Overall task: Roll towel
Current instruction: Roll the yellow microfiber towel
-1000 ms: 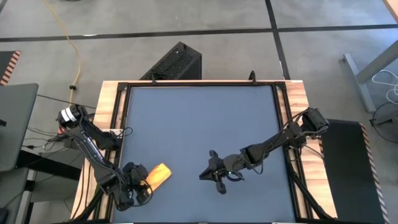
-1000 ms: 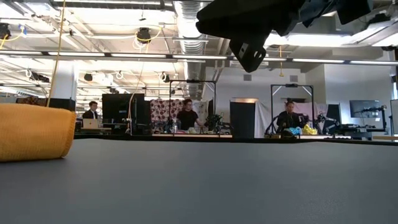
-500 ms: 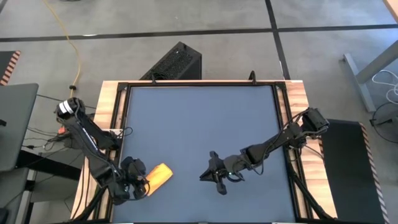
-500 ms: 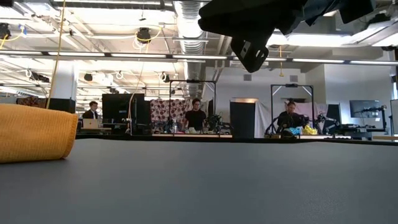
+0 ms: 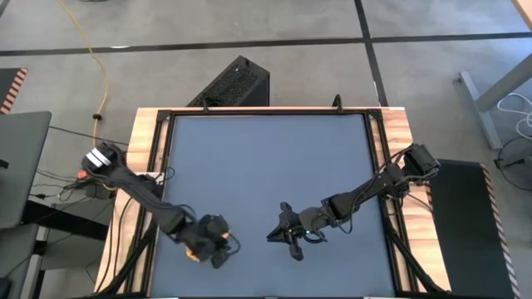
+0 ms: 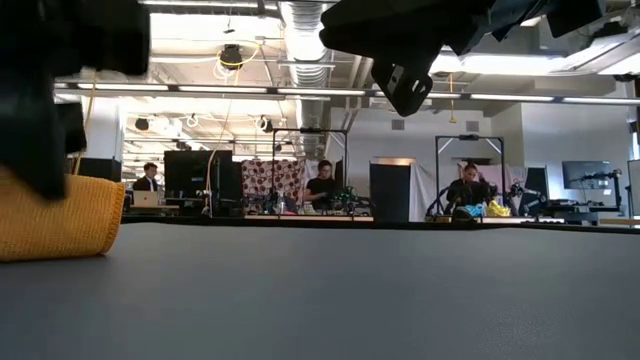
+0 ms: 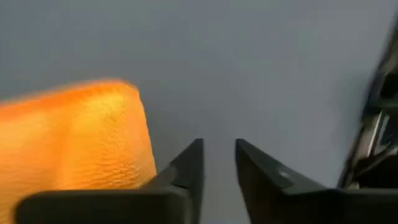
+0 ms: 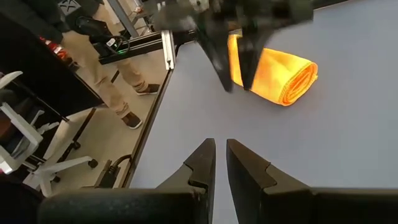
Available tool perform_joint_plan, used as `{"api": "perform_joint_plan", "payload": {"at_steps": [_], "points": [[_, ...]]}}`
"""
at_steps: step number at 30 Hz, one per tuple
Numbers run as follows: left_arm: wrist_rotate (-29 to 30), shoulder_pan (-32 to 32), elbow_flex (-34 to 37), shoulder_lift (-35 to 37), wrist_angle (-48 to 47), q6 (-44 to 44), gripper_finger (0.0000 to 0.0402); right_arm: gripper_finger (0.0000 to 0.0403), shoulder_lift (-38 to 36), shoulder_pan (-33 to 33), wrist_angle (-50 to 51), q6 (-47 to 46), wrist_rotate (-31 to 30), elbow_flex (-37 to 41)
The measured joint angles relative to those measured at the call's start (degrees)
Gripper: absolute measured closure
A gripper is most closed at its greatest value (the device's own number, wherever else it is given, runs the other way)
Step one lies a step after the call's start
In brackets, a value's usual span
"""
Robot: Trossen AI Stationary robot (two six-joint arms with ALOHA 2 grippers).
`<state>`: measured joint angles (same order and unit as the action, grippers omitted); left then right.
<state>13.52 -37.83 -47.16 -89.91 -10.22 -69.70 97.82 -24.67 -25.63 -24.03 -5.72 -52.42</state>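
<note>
The yellow-orange towel (image 8: 280, 74) lies rolled up on the dark tabletop near the front left, resting on its long side (image 6: 60, 215). In the high view my left arm hides nearly all of it. My left gripper (image 7: 219, 165) hangs at the roll, pointing steeply down. Its fingers stand a narrow gap apart with nothing between them, and the towel (image 7: 68, 137) is just beside one finger. My right gripper (image 8: 221, 149) waits above the middle of the table (image 5: 278, 235), shut and empty, pointing toward the towel. My left gripper has one finger (image 7: 180, 177) right against the edge of the roll in its wrist view. I cannot tell whether it touches the cloth.
Wooden rails (image 5: 148, 141) run along the table's left and right sides. A black box (image 5: 237, 83) stands beyond the far edge. Bare tabletop (image 5: 266, 158) stretches over the far half. People sit at desks far back in the room (image 6: 320, 190).
My left gripper has swung from the towel's left side toward the table's right, coming over the roll and turning as it went. In the low view it now stands in front of the towel. The towel has stayed where it was.
</note>
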Motion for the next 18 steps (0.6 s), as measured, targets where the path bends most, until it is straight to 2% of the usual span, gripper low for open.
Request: {"api": "perform_joint_plan", "payload": {"at_steps": [3,5,13,18], "points": [[-7.1,2.3,-1.4,-3.1,0.0,2.5,0.0375,0.0335,0.0,-0.2,0.2,-0.1,0.0,0.0],[-8.4,3.4,-2.4,-3.8,-0.9,3.6,0.0393,0.0335,0.0,-0.4,0.6,-0.3,0.0,0.0],[-7.0,6.2,-6.7,-1.8,-18.8,5.8,0.0401,0.0335,0.0,-0.4,4.1,-2.6,0.0,0.0],[-10.7,6.5,-6.7,-1.9,-20.3,8.2,0.0401,0.0335,0.0,-0.4,4.3,-2.6,0.0,0.0]]}}
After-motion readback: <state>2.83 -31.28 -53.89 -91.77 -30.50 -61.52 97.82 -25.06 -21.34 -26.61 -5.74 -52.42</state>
